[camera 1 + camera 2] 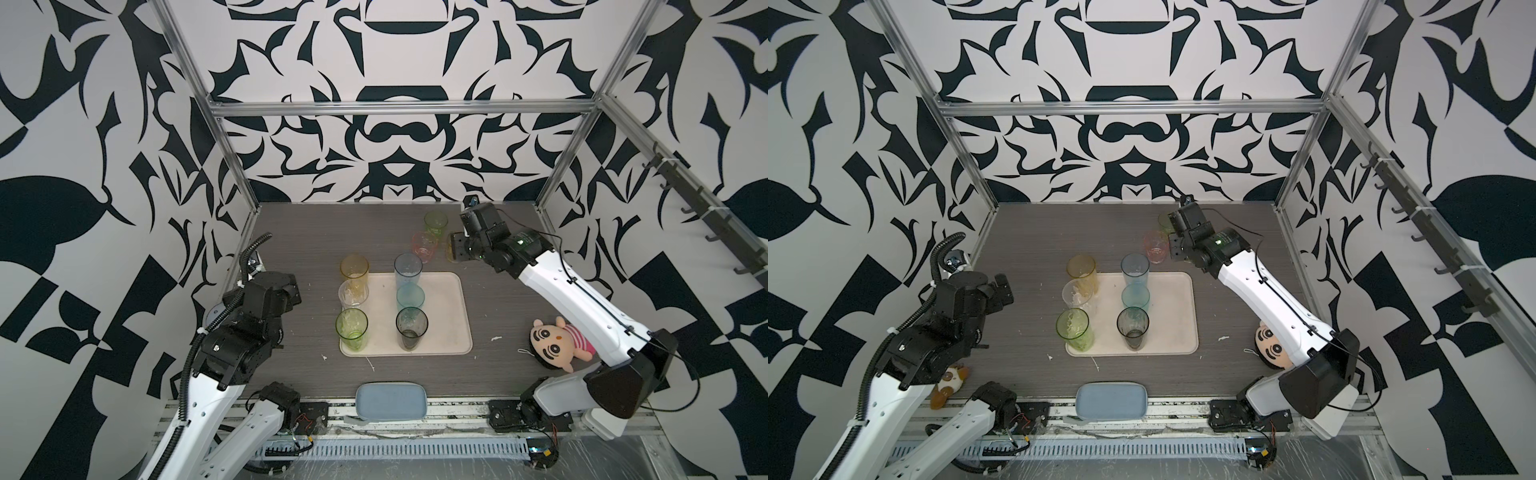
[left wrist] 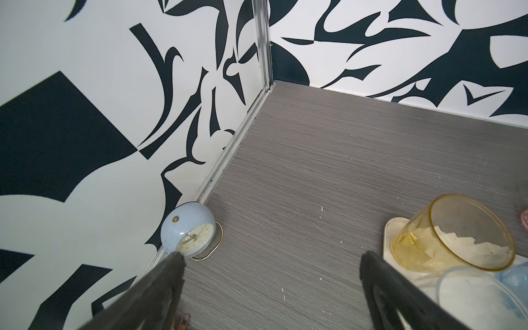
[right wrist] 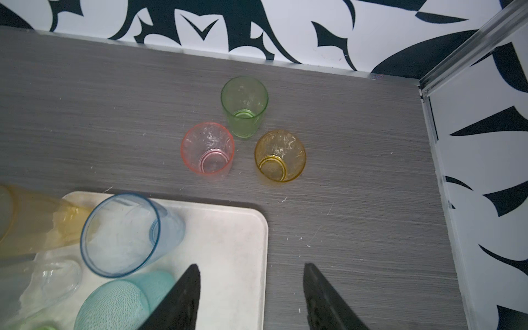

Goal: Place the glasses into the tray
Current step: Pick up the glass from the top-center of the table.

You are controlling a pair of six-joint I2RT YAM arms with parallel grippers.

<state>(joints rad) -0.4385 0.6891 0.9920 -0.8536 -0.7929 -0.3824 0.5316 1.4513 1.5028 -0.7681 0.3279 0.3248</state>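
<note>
3 short see-through plastic tumblers stand outside the large cream-beige rectangular tray (image 3: 228, 228): an amber one (image 3: 280, 155), a pink one (image 3: 207, 147) and a green one (image 3: 244, 107). They are grouped upright and close together on the grey table (image 3: 357, 200), just ahead of the right gripper (image 3: 251, 267). 6 others (among them a tall blue tumbler (image 3: 120, 234) and a teal one (image 3: 114, 303)) are already set in the tray, behind that hand and toward the left arm's side.

The step in hand is judged to be the reach for the next glass. The amber one, nearest the hand, is the likely pick. The jaws would have to be lowered around it without the pink neighbour being knocked.

The right arm is stretched far forward, its jaws apart and empty. The left gripper (image 2: 273, 257) is held at its own side, jaws wide apart with nothing between them.
</note>
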